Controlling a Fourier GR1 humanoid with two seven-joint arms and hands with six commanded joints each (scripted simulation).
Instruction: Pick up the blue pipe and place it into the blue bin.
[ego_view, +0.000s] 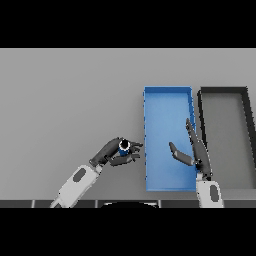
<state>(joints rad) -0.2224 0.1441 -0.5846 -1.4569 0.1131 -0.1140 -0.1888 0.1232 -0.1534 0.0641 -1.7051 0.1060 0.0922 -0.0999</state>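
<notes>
You see the left hand (116, 152) curled around the blue pipe (124, 146), holding it just beside the blue bin's (167, 97) left wall, outside it. The right hand (192, 150) hangs over the bin's right part, fingers straight, thumb spread wide. A black bin (222, 91) sits beside the blue bin's right wall.

- No text, label, brand, number or sign can be read on anything in view.
</notes>
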